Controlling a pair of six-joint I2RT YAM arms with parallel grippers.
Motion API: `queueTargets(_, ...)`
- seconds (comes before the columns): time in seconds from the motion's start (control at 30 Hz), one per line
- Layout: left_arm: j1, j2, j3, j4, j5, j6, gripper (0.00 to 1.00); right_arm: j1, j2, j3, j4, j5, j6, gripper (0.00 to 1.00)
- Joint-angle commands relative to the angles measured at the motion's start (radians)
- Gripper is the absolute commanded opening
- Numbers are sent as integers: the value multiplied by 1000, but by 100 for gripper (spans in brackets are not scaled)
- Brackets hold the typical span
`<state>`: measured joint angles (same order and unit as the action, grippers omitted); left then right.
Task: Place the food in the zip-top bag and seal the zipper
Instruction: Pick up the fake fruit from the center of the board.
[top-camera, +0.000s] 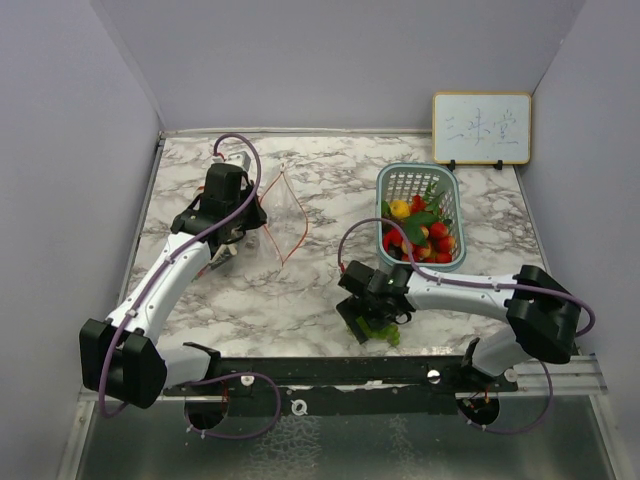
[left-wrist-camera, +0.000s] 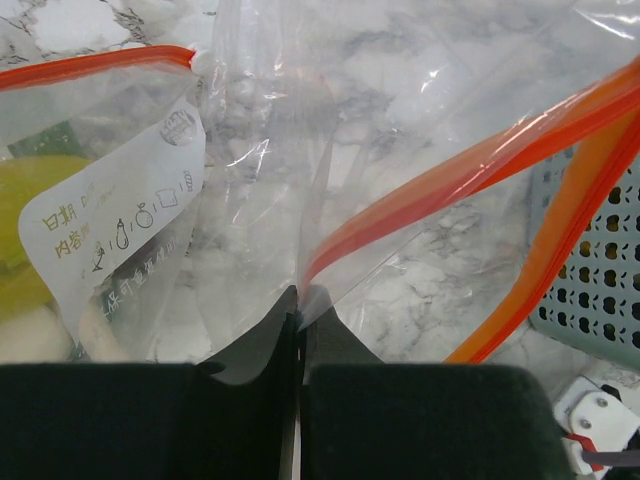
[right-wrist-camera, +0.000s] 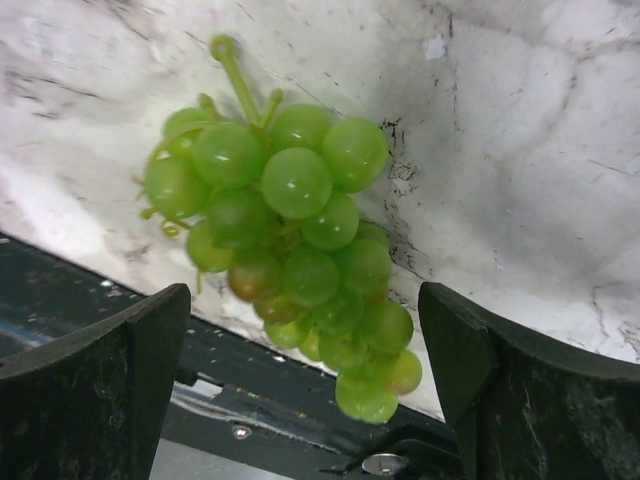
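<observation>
Pinching the bag (left-wrist-camera: 400, 120), the left gripper (left-wrist-camera: 300, 325) was closed on a fold of clear film right where one run of the zipper (left-wrist-camera: 450, 180) came down to the fingertips. The mouth gaped open. The bag stood left of centre on the table (top-camera: 300, 290), well apart from the basket (top-camera: 420, 178) at back right, where most of the food (top-camera: 420, 232) lay.

The right gripper (right-wrist-camera: 310, 370) hung over the green grapes (right-wrist-camera: 290, 260), jaws wide, nothing held, one finger either side of the bunch. The grapes lay on the marble at the near edge, just beside the black rail (right-wrist-camera: 60, 290).

Risks, my read:
- The bunch was lumpy and round. A squeeze off its middle could squirt it sideways onto the rail or off the table.
- The fingers could hit the rail on descent and close too high, catching only the stem.
- The left hold was on thin slick film. A tug from a drop-in could pull it free and collapse the mouth.
- A piece landing on the zipper would block sealing later.
- Something yellow-green showed behind the label of a second bag, left of the held one. I couldn't tell whether it was inside.
</observation>
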<state>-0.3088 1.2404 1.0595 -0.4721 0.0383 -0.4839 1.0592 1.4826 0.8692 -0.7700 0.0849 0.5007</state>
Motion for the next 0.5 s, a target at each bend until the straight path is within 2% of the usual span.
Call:
queueTargets(0.0, 5, -25, -11, 16, 28, -4, 0, -19, 22, -49, 130, -31, -4, 94)
queueTargets(0.1, 4, -28, -2, 19, 25, -4, 0, -20, 27, -57, 143, -21, -15, 85)
queueTargets(0.13, 5, -27, -2, 21, 26, -5, 0, -19, 29, -54, 139, -11, -19, 77)
queueTargets(0.23, 5, -26, -2, 26, 33, -10, 0, -20, 20, -15, 113, 21, -36, 21)
queueTargets(0.27, 4, -25, -2, 26, 35, -12, 0, -19, 9, 8, 101, 35, -40, 6)
queueTargets(0.3, 5, -27, -3, 26, 35, -14, 0, -20, -8, 38, 88, 48, -46, 3)
queueTargets(0.47, 4, -26, -7, 27, 37, -9, 0, -20, -86, 289, 86, 74, -98, 2)
